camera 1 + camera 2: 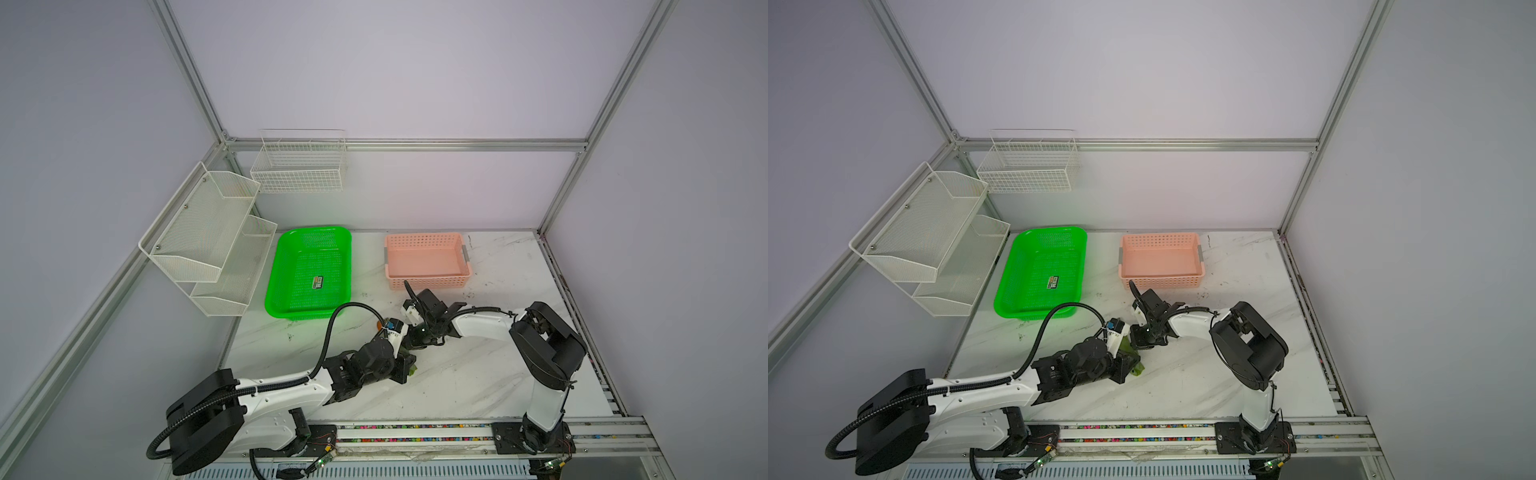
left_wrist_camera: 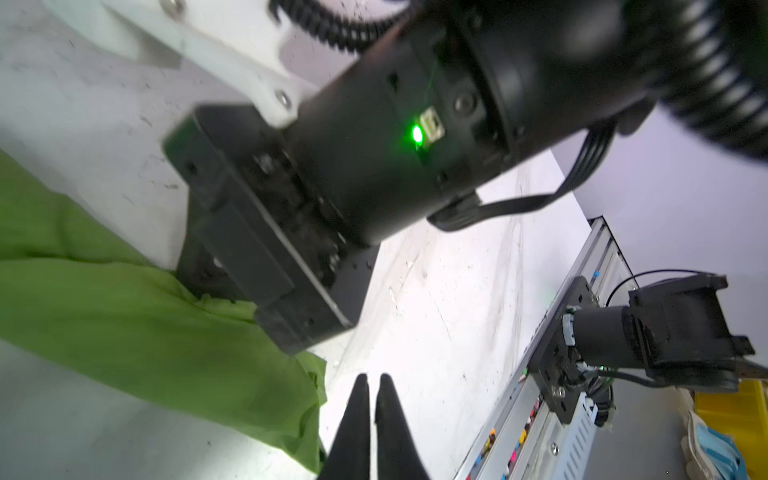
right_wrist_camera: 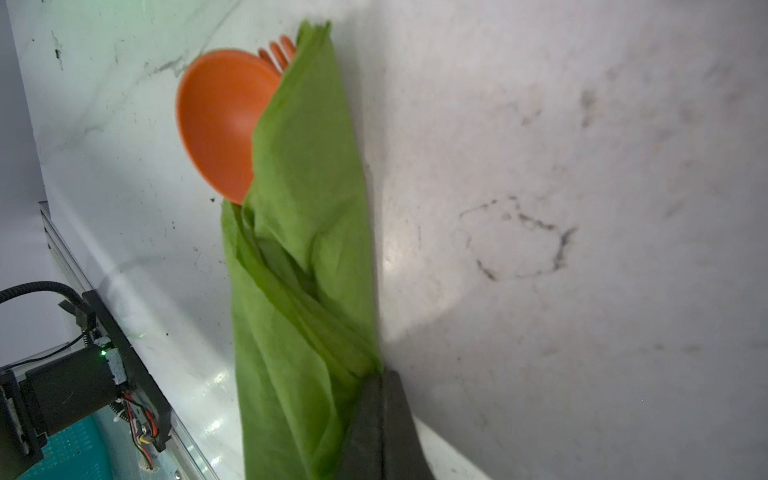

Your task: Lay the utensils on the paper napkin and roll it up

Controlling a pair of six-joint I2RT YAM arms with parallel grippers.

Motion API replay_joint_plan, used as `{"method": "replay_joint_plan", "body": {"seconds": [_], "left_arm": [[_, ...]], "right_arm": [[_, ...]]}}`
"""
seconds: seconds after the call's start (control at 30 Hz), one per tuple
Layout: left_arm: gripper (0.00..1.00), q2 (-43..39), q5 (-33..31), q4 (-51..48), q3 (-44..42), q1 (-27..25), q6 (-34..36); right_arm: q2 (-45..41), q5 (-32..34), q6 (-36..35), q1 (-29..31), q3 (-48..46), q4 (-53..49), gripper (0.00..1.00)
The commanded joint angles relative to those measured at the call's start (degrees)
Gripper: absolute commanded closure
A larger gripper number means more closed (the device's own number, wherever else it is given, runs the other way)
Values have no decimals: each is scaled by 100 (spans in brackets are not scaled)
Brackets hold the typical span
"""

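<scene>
The paper napkin [image 3: 307, 249] lies on the marble table as a long olive-green roll. An orange spoon bowl [image 3: 220, 120] and fork tines [image 3: 278, 50] stick out of its far end; the knife is hidden. My right gripper [image 3: 380, 376] is shut, with its tips against the near edge of the roll. In the left wrist view the napkin [image 2: 145, 332] runs under the right arm's black gripper body [image 2: 270, 249]. My left gripper [image 2: 372, 380] is shut just beside the napkin's end, with nothing between its fingers. In a top view only a scrap of the napkin [image 1: 1137, 368] shows under the two wrists.
A neon-green perforated tray [image 1: 274, 270] sits at the back left and a pink basket [image 1: 428, 282] at the back middle. White wire racks [image 1: 208, 232] hang on the left wall. The arms' mounting rail [image 1: 415, 432] runs along the front edge.
</scene>
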Motion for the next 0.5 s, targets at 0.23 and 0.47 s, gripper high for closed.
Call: {"method": "replay_joint_plan", "body": {"seconds": [0.23, 0.47], "left_arm": [[91, 450, -204, 545, -150, -54, -109], [91, 815, -338, 476, -34, -53, -153]], "right_arm": [[202, 197, 69, 58, -65, -425, 100], [154, 198, 78, 58, -46, -447, 100]]}}
